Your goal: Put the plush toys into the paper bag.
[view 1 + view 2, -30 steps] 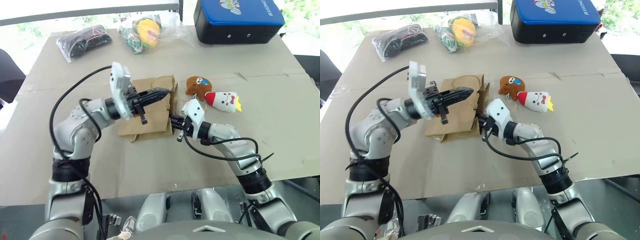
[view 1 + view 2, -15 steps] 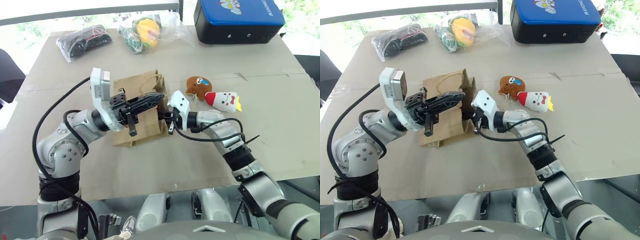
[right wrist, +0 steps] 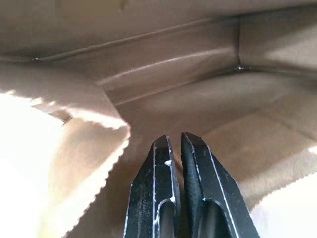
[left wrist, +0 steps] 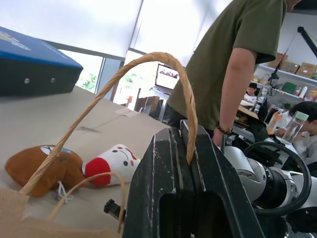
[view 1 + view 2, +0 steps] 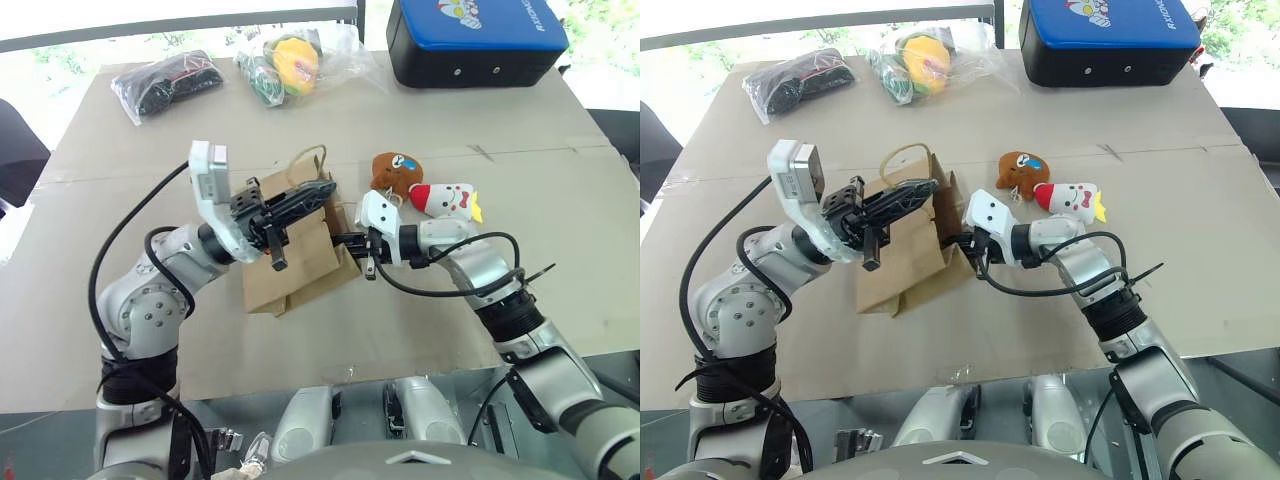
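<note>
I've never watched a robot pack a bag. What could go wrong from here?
The left gripper holds the paper bag by one thin handle; it might slip or tear. The right gripper, shut, reaches into the bag's mouth and could crumple it. Both plush toys lie outside on the table.

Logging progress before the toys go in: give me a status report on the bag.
Left gripper shut on paper bag handle. Right gripper shut, poking into bag mouth. Plush toys on table, not bagged. Nothing blocking.

Both arms reach inward, left pincer (image 5: 318,196) and right pincer (image 5: 341,240) clamped shut.
</note>
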